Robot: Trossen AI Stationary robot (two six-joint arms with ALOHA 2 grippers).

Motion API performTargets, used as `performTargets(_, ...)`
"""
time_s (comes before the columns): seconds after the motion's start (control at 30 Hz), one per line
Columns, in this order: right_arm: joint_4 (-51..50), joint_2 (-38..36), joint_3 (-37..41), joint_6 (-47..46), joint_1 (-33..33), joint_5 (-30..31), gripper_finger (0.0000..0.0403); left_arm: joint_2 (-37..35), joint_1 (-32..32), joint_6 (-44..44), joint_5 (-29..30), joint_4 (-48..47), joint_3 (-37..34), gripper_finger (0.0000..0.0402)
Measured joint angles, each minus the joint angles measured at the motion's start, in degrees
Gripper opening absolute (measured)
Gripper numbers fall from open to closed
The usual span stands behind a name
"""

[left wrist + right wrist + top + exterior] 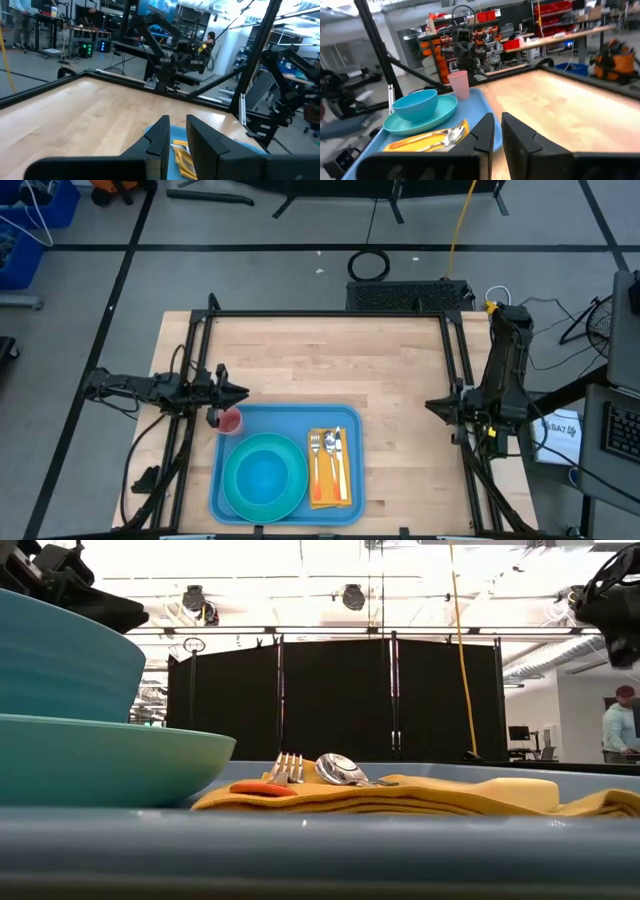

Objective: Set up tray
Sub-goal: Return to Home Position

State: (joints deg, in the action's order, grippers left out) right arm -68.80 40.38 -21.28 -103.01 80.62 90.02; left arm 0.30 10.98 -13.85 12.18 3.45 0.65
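Note:
The light-blue tray (290, 422) lies at the table's near edge, left of centre. On it a teal bowl (415, 105) sits in a teal plate (265, 475). To their right a yellow napkin (332, 470) carries a fork (287, 768), a spoon (340, 768) and an orange-handled piece (262, 788). A pink cup (230, 421) stands upright in the tray's far-left corner. My left gripper (243, 392) hovers just beyond the cup, fingers nearly together (177, 125), touching nothing. My right gripper (432, 406) is moving at the table's right side, shut (497, 122).
Bare wooden table (330, 360) stretches beyond the tray and to its right. A black frame (330, 314) runs along the table's far and side edges. A person (620, 725) stands far off in the room behind.

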Motion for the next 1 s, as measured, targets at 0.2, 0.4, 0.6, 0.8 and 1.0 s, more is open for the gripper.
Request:
performTargets(0.2, 0.4, 0.3, 4.7, -9.9, 0.1, -0.4, 0.0005, 0.0, 0.0, -0.4, -0.1, 0.8, -0.1, 0.0067)
performTargets(0.4, -1.6, 0.1, 3.7, -6.1, 0.1, -0.1, 0.0002, 0.0, 0.0, -1.7, -0.2, 0.0, -0.1, 0.0067)
performTargets(0.6, 0.9, 0.1, 3.7, -5.7, 0.1, -0.3, 0.0000, 0.0, 0.0, -3.3, -0.4, 0.1, 0.0, 0.0067)
performTargets(0.8, 8.7, 0.3, -2.1, 5.2, -1.3, 0.3, 0.0000, 0.0, 0.0, -2.7, -0.2, 0.3, 0.0, 0.0067)
performTargets(1.0, 30.0, 0.2, -12.2, 49.0, -5.1, -1.8, 0.0000, 0.0, 0.0, -2.3, -0.1, 0.4, 0.0, 0.0067)
